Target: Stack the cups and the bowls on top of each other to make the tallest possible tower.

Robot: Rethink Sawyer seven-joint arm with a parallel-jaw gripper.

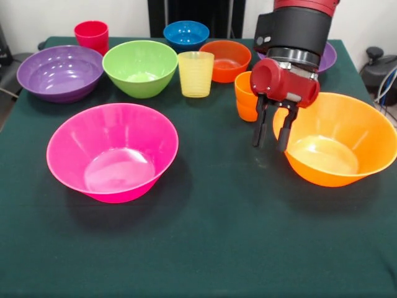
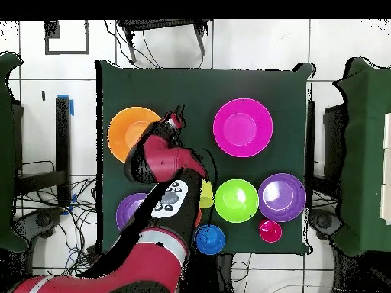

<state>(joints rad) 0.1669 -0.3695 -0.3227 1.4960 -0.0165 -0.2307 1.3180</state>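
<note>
The jaws hang open at a moderate gap and hold nothing. The gripper (image 1: 272, 131) points down at a slant, its two black fingers (image 1: 258, 127) just above the counter (image 1: 205, 248), in the narrow space between the orange cup (image 1: 244, 97) and the rim of the big orange bowl (image 1: 340, 139).

The relation that matters: in the front view the orange cup stands just beside the fingers, up and to the left, upright, mouth up. The orange bowl lies just to the right, one finger overlapping its near rim. I judge either is a short sideways shift away; which one is meant I cannot tell.

Farther out, nothing is stacked. The yellow cup (image 1: 196, 74) and orange-red bowl (image 1: 226, 60) sit beyond the orange cup. The green bowl (image 1: 140, 67), blue bowl (image 1: 186, 33), red cup (image 1: 92, 35) and purple bowl (image 1: 60, 72) line the far side. A second purple bowl (image 1: 327, 57) shows behind the arm. The pink bowl (image 1: 113, 151) sits well apart, alone.
</note>
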